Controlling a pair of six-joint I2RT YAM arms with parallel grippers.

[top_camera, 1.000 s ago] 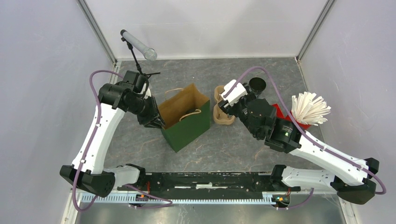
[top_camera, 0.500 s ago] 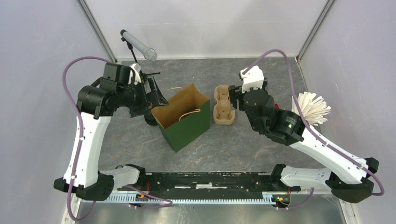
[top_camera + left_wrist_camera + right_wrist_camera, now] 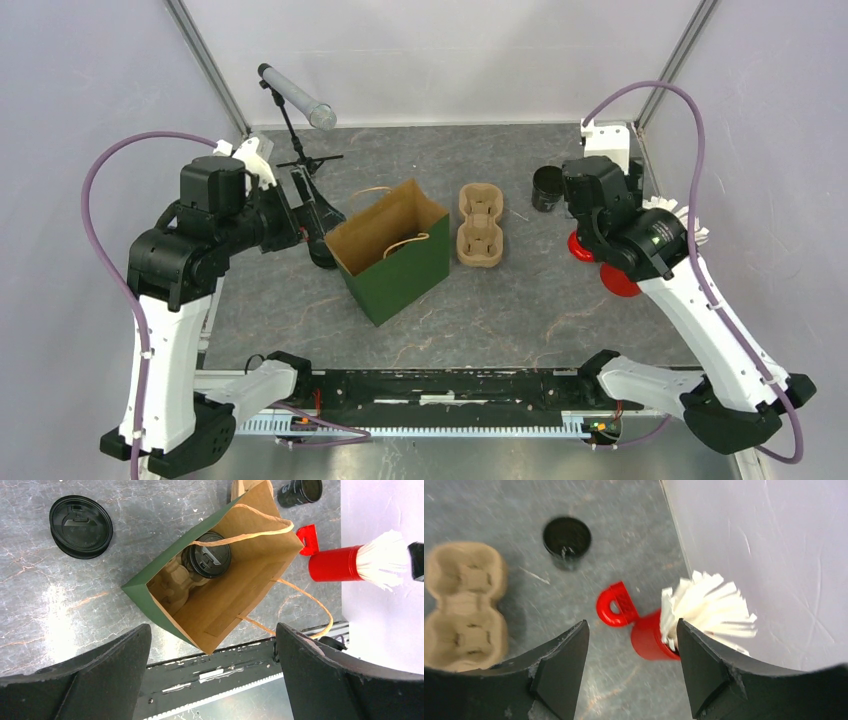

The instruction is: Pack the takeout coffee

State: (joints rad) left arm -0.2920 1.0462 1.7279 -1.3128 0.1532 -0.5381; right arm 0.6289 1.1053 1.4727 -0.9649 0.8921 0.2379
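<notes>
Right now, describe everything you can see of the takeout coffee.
The takeout coffee stands upright inside the green paper bag. From above only its black plastic sip lid shows, round with a raised rim. It sits in one end of a moulded pulp tray down in the bag. A paper handle crosses over the lid's edge; whether they touch is unclear.

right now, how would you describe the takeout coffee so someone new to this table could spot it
Find the green paper bag standing open on the table. Look down into it: the takeout coffee is the small black cup inside. Unlike the lidless black cup and the squat black round piece outside the bag, it wears a black sip lid.
</notes>
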